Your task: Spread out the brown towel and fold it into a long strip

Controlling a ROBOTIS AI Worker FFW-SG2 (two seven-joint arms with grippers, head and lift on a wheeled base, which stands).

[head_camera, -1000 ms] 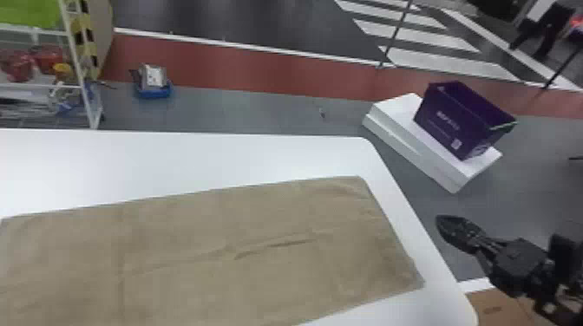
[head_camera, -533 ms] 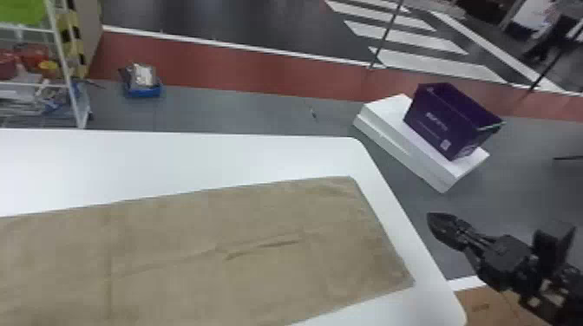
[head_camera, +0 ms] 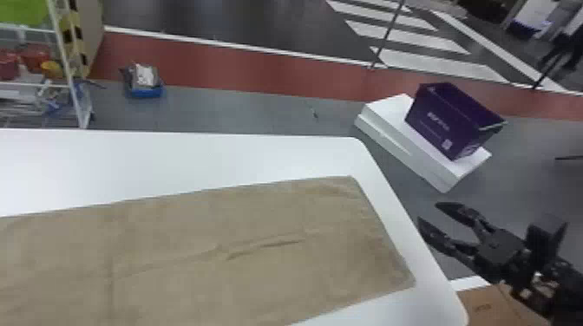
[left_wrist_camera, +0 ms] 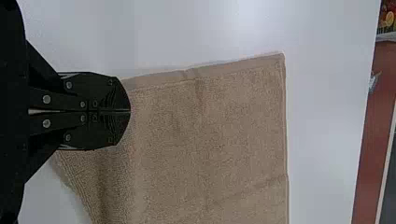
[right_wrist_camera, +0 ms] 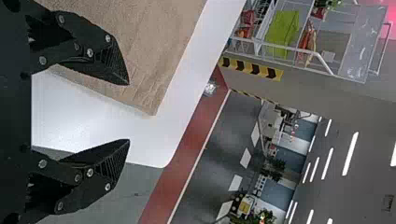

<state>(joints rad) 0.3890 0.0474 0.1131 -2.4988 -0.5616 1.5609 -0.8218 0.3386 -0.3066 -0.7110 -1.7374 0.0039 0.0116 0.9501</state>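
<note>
Our R fingers (head_camera: 456, 211) have opened vs. a moment ago: they're apart now, off the table's (head_camera: 195, 160) R side. Our L fingers (left_wrist_camera: 98, 93) are clamped on the towel (head_camera: 173, 234) at its near L end. It's spread on the table w/ a crease toward the R. We see a purple box (head_camera: 438, 117) far R on a white slab (head_camera: 386, 138).

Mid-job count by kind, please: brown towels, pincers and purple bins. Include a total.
Brown towel: 1
Pincers: 2, left pincer and right pincer
Purple bin: 1
Total: 4
</note>
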